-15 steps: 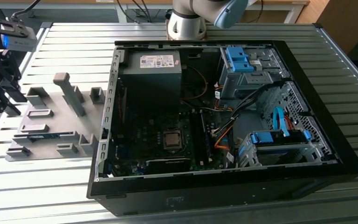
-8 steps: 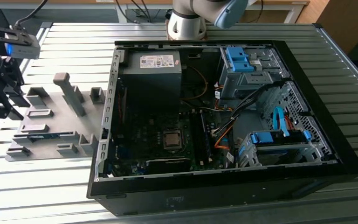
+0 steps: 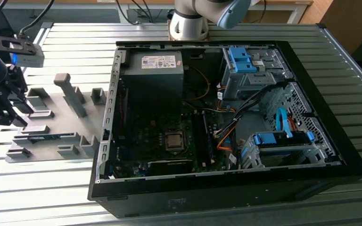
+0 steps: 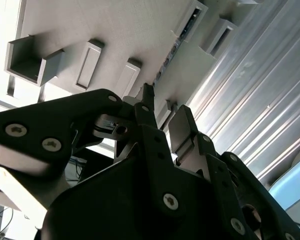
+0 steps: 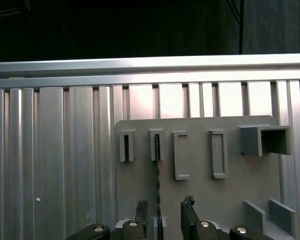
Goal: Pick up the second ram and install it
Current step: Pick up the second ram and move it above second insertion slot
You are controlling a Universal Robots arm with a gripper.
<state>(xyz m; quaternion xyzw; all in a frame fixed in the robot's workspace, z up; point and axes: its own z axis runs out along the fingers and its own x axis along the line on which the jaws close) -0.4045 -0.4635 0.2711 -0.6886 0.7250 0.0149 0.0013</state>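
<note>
Above the grey holder plate (image 5: 200,200), your gripper (image 5: 163,212) hovered, fingers (image 5: 188,210) spread. The second ram (image 5: 157,180) stood edgewise, in line with their gap.

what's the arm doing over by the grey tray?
The arm's gripper hangs open over the grey fixture tray, which sits on the slatted table beside the open PC case. In the first wrist view the gripper is lined up either side of the second ram, which stands on edge in the tray's slots. The ram is not gripped yet.
</note>
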